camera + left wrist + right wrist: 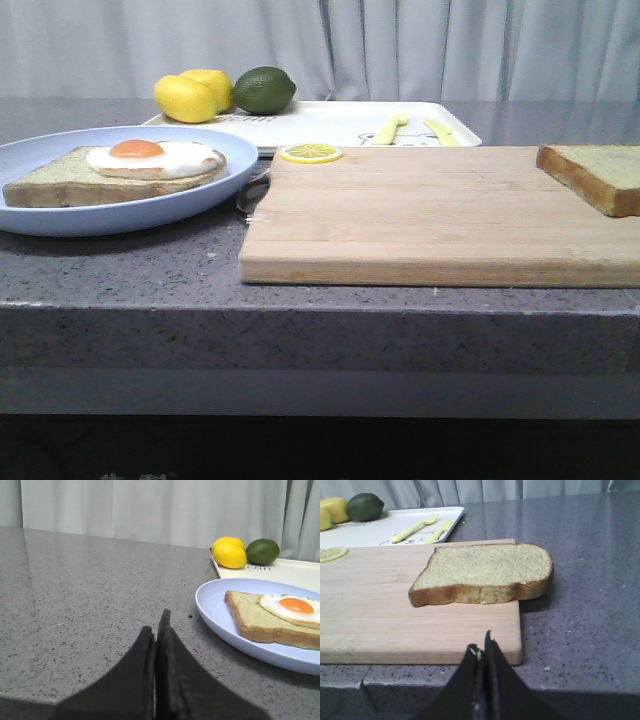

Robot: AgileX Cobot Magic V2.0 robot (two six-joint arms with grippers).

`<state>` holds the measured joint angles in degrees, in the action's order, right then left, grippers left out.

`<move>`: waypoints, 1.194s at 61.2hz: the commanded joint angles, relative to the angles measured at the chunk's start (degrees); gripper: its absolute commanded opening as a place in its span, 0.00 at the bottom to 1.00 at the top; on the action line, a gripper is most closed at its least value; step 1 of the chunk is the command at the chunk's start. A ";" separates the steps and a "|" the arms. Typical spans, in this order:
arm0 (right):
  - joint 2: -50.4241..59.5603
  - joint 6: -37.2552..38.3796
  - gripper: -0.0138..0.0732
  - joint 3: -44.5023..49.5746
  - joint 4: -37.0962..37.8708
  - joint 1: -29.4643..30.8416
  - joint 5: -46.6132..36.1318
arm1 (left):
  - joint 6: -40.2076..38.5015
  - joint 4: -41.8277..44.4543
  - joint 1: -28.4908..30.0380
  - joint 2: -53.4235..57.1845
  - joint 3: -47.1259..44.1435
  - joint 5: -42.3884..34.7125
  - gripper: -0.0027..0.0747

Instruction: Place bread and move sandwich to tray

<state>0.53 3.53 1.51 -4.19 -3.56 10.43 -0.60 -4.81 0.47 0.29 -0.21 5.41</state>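
The bread (485, 572) lies on the cutting board's (420, 215) right corner, light and squashy, best pinched at its crust, while both grippers (483, 645) (157, 630) sit pressed together, empty.

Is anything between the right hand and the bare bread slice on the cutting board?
Nothing visible. In the right wrist view the right hand, shut, sits just off the near edge of the cutting board, and the bread lies ahead at the board's corner, overhanging its side edge, with only bare wood between. The lemon slice is far aside.
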 commanded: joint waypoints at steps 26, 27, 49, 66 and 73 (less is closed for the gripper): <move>1.05 -0.52 0.09 -0.09 0.05 0.48 -4.29 | 0.07 -0.24 0.05 1.20 -0.05 -4.82 0.01; 1.05 -0.52 0.09 -0.09 0.05 0.48 -4.29 | 0.07 -0.24 0.05 1.20 -0.05 -4.82 0.01; 1.05 -0.52 0.09 -0.09 0.05 0.48 -4.46 | 0.07 -0.24 0.05 1.20 -0.05 -4.82 0.01; 1.05 -0.52 0.09 -0.14 0.05 0.48 -8.11 | 0.07 -0.24 0.05 1.20 -0.05 -5.90 0.01; 1.05 -0.47 0.09 -1.20 -0.28 0.48 -10.43 | 0.07 -0.24 0.05 1.20 0.07 -11.81 0.01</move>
<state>0.53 3.53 1.51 -4.19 -3.56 6.56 -0.60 -4.81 0.47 0.29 -0.21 3.46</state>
